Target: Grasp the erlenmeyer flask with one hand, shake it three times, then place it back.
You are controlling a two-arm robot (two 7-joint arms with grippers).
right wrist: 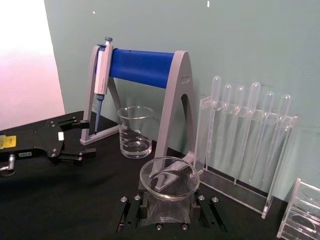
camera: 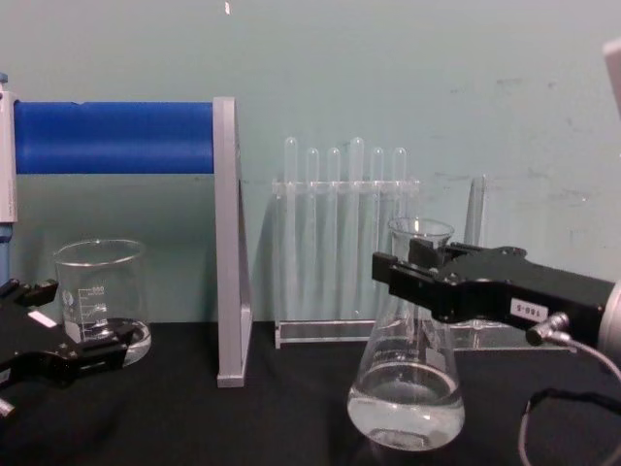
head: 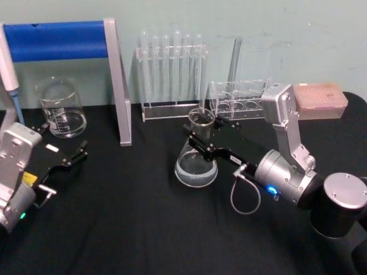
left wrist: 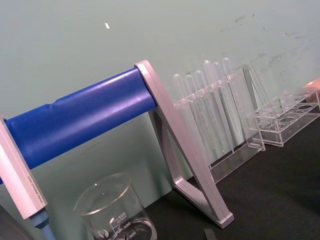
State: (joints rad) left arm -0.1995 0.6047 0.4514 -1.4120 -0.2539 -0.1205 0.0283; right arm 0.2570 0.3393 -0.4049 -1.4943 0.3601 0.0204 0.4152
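The right gripper (camera: 409, 277), carrying a small white label with digits too small to read, has its fingers clenched on the neck of the erlenmeyer flask (camera: 406, 388). The flask's water-filled base hangs below them above the black worktop (head: 132, 217). Well left of those fingers, the left gripper (head: 60, 143) rests with fingers spread beside a beaker (left wrist: 116, 212) marked 400 and 300.
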